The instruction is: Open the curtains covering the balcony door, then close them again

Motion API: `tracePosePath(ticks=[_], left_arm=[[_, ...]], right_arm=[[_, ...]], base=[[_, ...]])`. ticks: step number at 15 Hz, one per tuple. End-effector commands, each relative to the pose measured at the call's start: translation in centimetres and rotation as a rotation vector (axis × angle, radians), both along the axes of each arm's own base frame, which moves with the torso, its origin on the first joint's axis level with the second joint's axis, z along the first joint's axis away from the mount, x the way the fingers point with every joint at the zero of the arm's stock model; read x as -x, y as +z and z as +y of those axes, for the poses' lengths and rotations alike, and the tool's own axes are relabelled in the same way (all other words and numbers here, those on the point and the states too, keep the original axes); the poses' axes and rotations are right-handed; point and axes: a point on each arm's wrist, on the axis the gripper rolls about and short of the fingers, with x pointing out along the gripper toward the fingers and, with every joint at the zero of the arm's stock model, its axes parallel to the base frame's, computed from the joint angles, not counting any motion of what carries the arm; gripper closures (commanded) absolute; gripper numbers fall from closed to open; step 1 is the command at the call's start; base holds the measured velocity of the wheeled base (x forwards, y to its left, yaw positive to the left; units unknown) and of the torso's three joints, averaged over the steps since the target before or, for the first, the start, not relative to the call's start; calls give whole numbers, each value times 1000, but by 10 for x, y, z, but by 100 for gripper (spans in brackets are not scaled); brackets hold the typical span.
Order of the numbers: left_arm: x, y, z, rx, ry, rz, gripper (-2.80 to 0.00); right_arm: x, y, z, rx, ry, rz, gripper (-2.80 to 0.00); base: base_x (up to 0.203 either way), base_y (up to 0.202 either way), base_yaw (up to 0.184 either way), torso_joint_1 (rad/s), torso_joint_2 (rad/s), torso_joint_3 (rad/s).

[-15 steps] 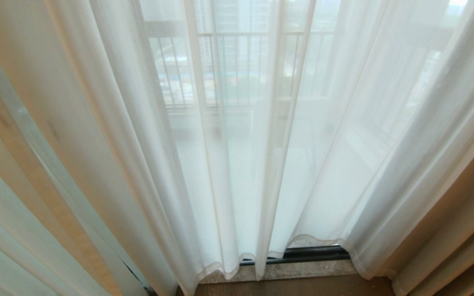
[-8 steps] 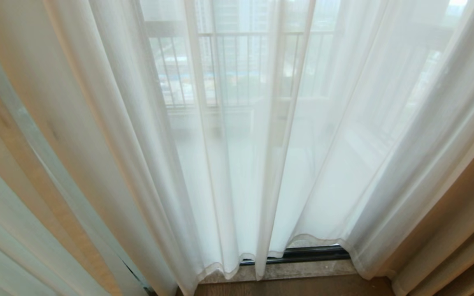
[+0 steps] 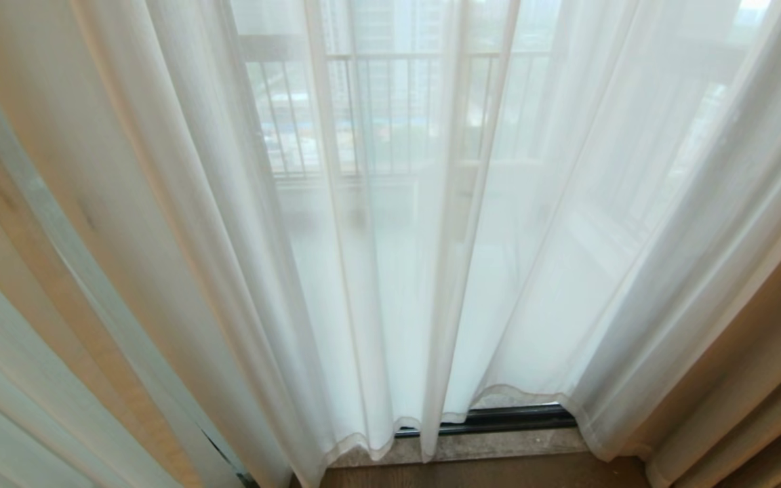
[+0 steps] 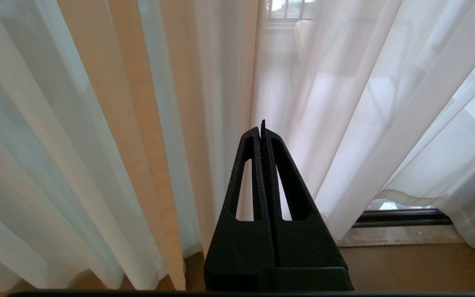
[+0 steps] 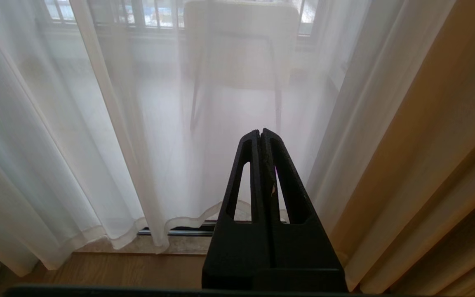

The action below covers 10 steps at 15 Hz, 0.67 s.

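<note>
Two sheer white curtains (image 3: 390,271) hang drawn across the balcony door (image 3: 499,419) in front of me, their soft vertical folds reaching down to the sill. In the head view I see the panels meet near the middle, with hemmed bottom edges just above the dark door track and a stone threshold (image 3: 485,446) below it. Through the fabric I can make out a railing (image 3: 377,115) and buildings beyond, all hazy. Thicker tan drapes (image 3: 756,379) hang at the far right, and more tan fabric shows behind the sheer cloth on the left. A strip of wooden floor (image 3: 485,473) runs along the bottom edge.

Neither arm shows in my head view. On the left wrist camera, the left gripper (image 4: 262,126) points at the curtain folds with its black fingers (image 4: 249,173) pressed together, nothing between them; it hangs short of the fabric, not touching that I can tell. The door track is visible off to one side under the lifted hem.

On the right wrist camera, the right gripper (image 5: 260,133) is likewise closed tight on nothing, aimed at the sheer panel near the tan drape. Behind the cloth I see a pale chair (image 5: 237,45) out on the balcony, blurred by the fabric.
</note>
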Motion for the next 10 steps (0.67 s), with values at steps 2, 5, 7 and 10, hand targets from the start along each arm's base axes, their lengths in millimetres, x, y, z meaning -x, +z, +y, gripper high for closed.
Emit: tracePosePath(ticks=[2, 5, 7, 10], left_arm=[[0, 0, 0, 0, -1, -1, 0], [0, 0, 0, 0, 0, -1, 0], [0, 0, 0, 0, 0, -1, 0], [0, 0, 0, 0, -1, -1, 0]], right_arm=[[0, 0, 0, 0, 1, 2, 0], [0, 0, 0, -2, 0, 0, 0], [0, 0, 0, -1, 0, 2, 0], [0, 0, 0, -1, 0, 2, 0]], base=[[0, 0, 0, 0, 0, 0], [0, 0, 0, 0, 0, 0], [0, 0, 0, 0, 0, 0], [0, 0, 0, 0, 0, 0]])
